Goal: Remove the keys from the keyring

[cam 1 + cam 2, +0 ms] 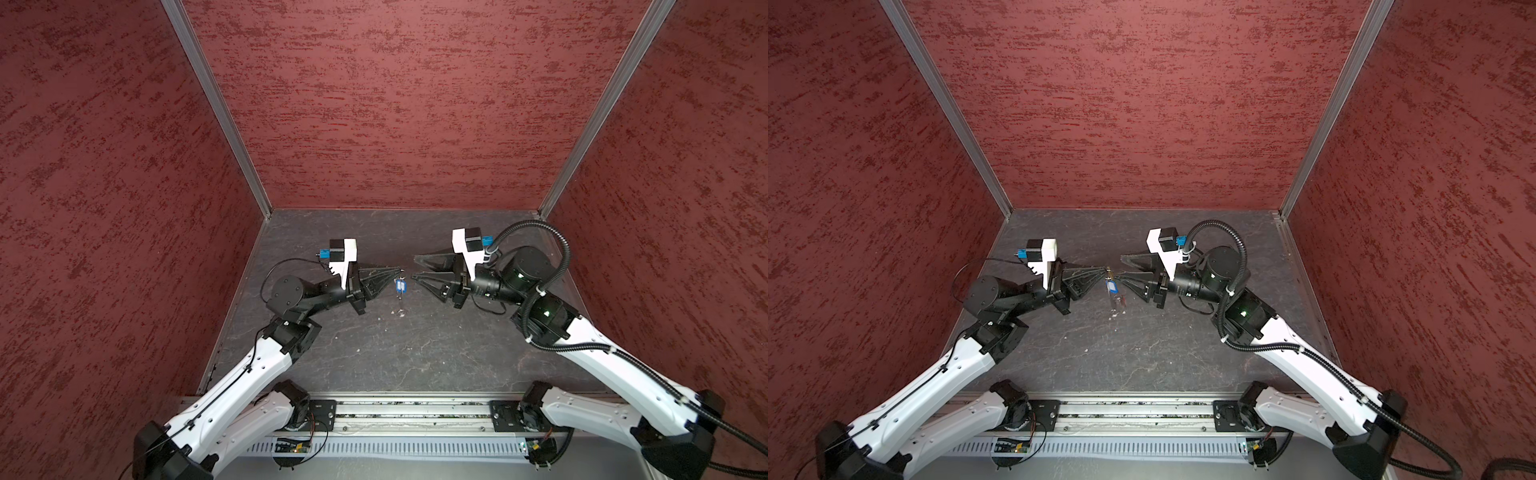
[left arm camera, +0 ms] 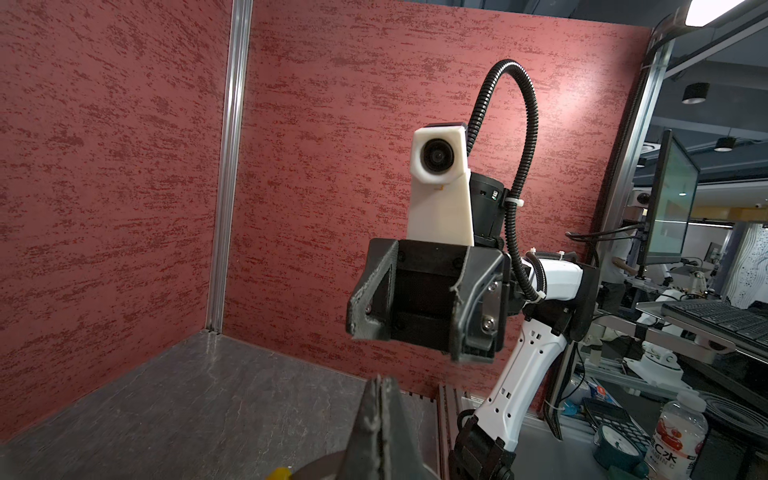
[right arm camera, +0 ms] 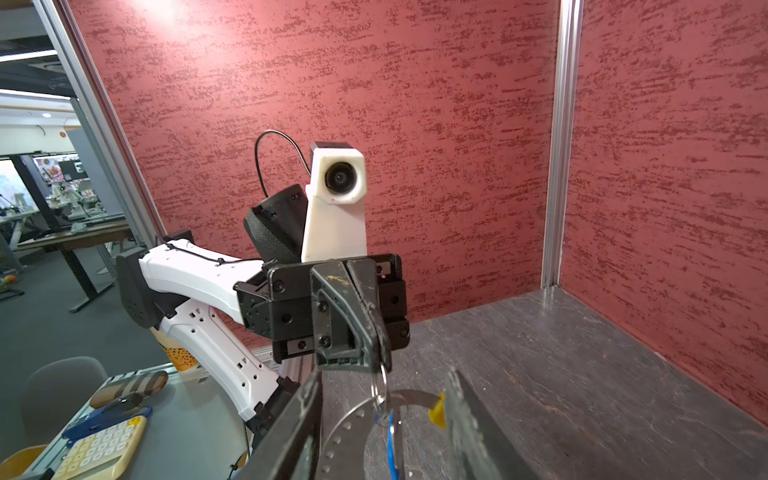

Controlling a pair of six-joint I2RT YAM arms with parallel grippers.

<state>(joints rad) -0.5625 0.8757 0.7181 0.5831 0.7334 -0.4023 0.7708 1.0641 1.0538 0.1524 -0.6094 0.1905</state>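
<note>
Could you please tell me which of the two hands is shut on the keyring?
The left hand, jaws pinched on the keyring with the blue-tagged key dangling below; the right hand stands open.

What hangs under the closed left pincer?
From the left pincer hangs a thin silvery wire keyring with a blue rectangular plastic tag and a silvery key. The pincer covers the gripped part.

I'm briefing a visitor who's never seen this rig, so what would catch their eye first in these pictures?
Two black-and-white arms face off above the dark table, walled in by mottled red panels. The left gripper pinches the keyring, a blue tag dangling beneath, while the right gripper stands open beside it.
</note>
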